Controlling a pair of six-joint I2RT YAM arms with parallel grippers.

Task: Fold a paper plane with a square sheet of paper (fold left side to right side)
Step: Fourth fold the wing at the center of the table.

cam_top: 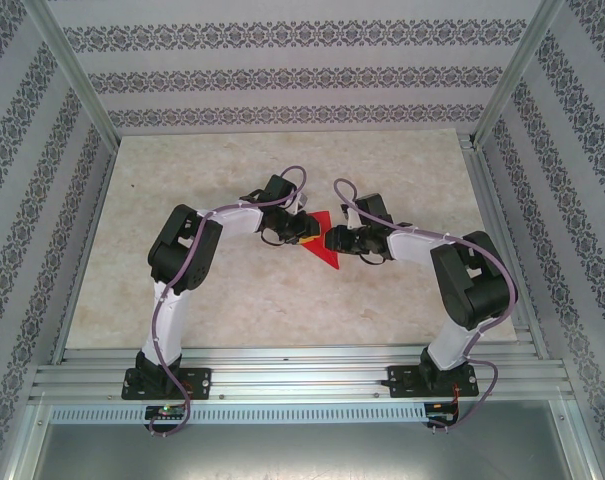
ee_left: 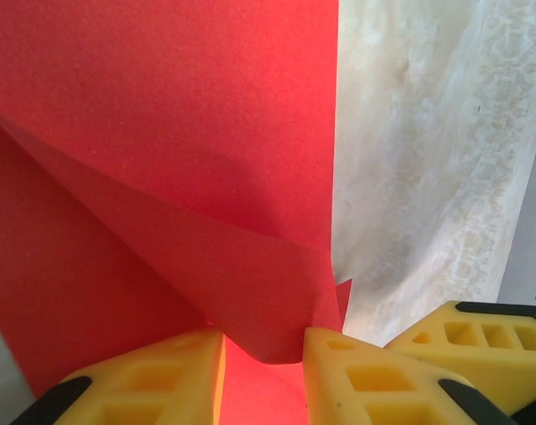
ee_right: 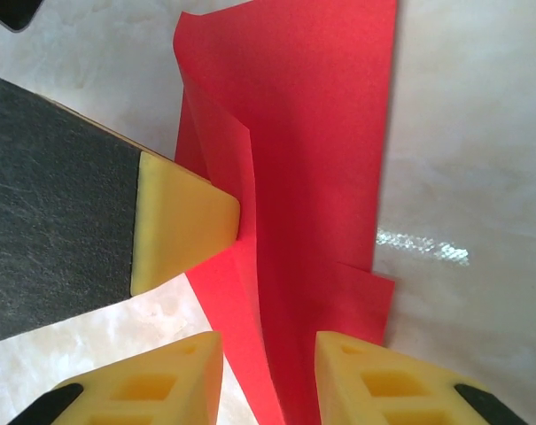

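Reaching in from the left over the table, the left gripper sits at the left edge of the paper, a folded red sheet lying near the middle of the table. Left wrist view: the yellow fingers stand partly apart; a raised flap of the paper curls up into the gap between them and is not pinched. Left of the flap a diagonal crease runs across the sheet; the straight right edge of the sheet lies flat on the table. Right wrist view: one yellow tip of the left gripper touches a raised ridge of the paper from the left side. The right gripper meets the paper from the right, facing the left gripper and close to it. Its jaws stand partly apart with the narrow end of the paper running between them; they are not closed on it, and contact with the right-hand finger cannot be told. A small lower layer of the paper juts out on the right, flat on the table
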